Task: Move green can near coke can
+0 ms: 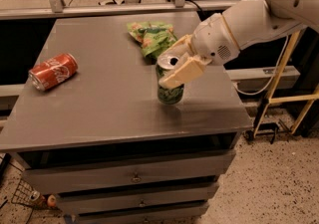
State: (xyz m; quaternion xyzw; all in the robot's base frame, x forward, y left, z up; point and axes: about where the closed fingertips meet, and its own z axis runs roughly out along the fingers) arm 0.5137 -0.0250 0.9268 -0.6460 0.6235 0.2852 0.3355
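Note:
The green can is held upright just above the grey table, right of the middle and toward the front edge, its silver top facing up. My gripper reaches in from the right and is shut on the green can, one tan finger across its near side and the other behind it. The coke can lies on its side near the table's left edge, well apart from the green can.
A green and orange snack bag lies on the table just behind the green can. My white arm spans the table's right side. A yellow frame stands on the floor to the right. Drawers sit below the tabletop.

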